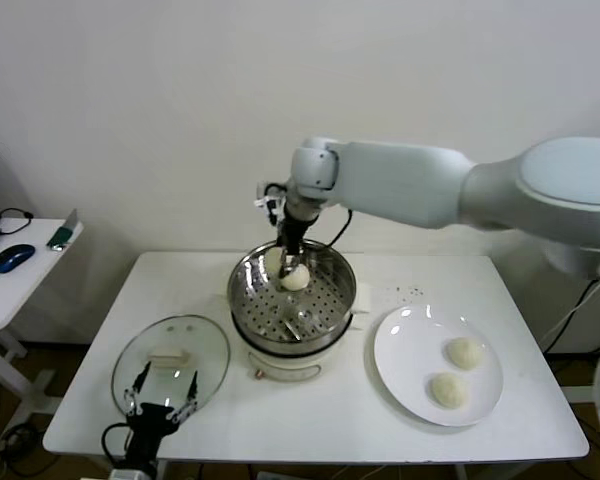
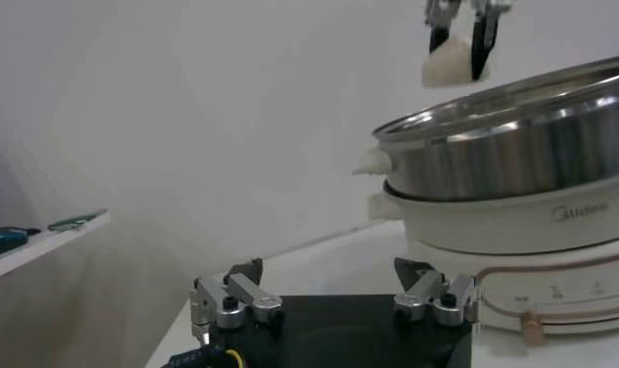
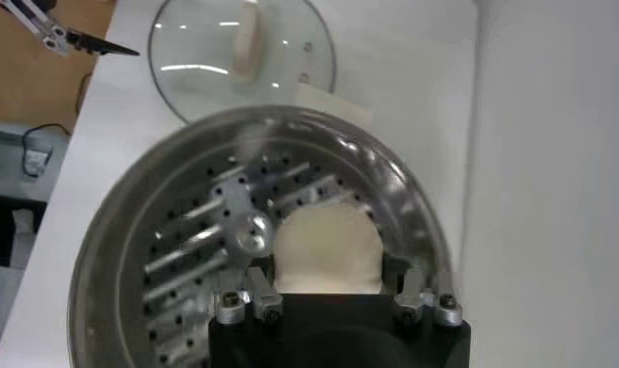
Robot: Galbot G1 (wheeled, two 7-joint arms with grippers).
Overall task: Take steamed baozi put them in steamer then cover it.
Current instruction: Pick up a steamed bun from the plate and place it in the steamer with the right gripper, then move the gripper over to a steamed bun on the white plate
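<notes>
Baozi (image 1: 295, 279) pinched in your right gripper (image 1: 291, 262), steamer (image 1: 248, 290) just beneath it; left gripper (image 1: 161, 396) spread wide, glass lid (image 1: 195, 345) directly under it.

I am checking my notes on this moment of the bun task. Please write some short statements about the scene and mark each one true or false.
1. The right pincer holds a small cream-white round dough bun over the shiny stainless-steel steamer pot. True.
2. Three buns lie on the flat white round plate. False: two buns lie there.
3. The round clear glass lid covers the steamer. False: it lies on the white table, on the robot's left of the steamer.
4. The left pincer is open, at the table's front edge by the lid. True.
5. The left pincer grips the lid's handle. False: it holds nothing.
</notes>
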